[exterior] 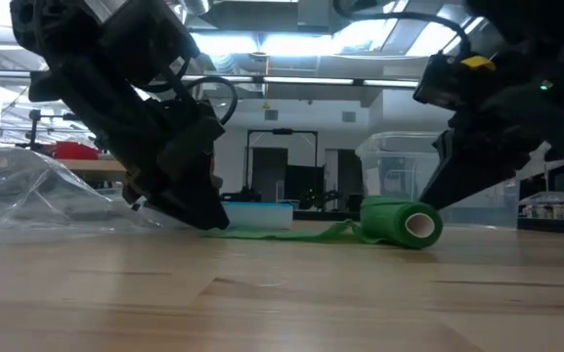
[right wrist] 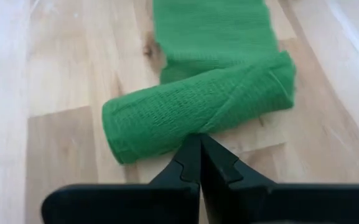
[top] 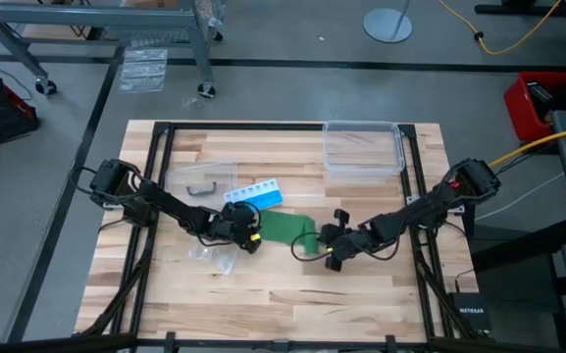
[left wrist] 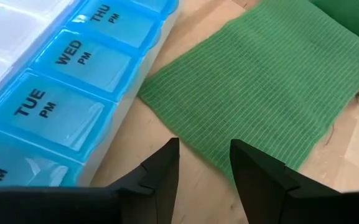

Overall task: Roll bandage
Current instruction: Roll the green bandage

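The green bandage (top: pixel 287 229) lies on the wooden table, part flat and part rolled. The rolled part (exterior: pixel 402 222) rests on its side at the strip's right end, and the flat strip (right wrist: pixel 210 25) runs from it toward my left gripper. My right gripper (right wrist: pixel 199 138) is shut, its tips at the roll (right wrist: pixel 198 109). My left gripper (left wrist: pixel 204 149) is open and slants down at the strip's free end (left wrist: pixel 254 87), beside the pill organizer (left wrist: pixel 61 93). My right gripper sets its shut fingertips against the long side of the roll, about mid-length (right wrist: pixel 198 127). It slants down from the table's right edge. The roll lies on the table. My left gripper has one fingertip (left wrist: pixel 244 155) over the free end's edge; whether it touches, I cannot tell.
A blue and white pill organizer (top: pixel 258 193) lies just beyond the bandage's left end. A clear plastic box (top: pixel 363 147) stands at the far right. A clear bag (top: pixel 199 181) lies at the far left, and a small clear bag (top: pixel 219 257) lies near my left gripper.
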Controlling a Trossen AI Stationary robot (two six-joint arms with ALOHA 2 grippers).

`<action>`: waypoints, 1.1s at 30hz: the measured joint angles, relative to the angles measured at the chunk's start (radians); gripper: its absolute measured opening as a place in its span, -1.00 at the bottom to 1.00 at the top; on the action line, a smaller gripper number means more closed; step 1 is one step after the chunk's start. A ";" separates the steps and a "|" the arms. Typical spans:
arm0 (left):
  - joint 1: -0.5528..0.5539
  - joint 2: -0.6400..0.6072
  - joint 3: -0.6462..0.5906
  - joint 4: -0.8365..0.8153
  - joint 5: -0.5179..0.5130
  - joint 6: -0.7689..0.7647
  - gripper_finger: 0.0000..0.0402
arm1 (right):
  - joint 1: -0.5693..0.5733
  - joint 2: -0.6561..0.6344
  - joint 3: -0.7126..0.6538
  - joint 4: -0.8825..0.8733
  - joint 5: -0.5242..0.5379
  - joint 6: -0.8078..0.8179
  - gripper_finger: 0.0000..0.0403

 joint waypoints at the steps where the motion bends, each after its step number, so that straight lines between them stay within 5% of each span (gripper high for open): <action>1: -0.001 0.000 0.001 -0.006 0.003 -0.007 -0.32 | -0.007 0.000 0.000 0.004 -0.006 0.000 -1.00; 22: -0.135 -0.002 0.002 -0.084 0.006 -0.153 -0.32 | -0.036 0.000 0.002 0.115 -0.049 -0.021 -1.00; 33: -0.101 0.002 0.029 -0.073 -0.011 -0.075 -0.32 | -0.036 0.000 0.002 0.096 -0.028 -0.020 -1.00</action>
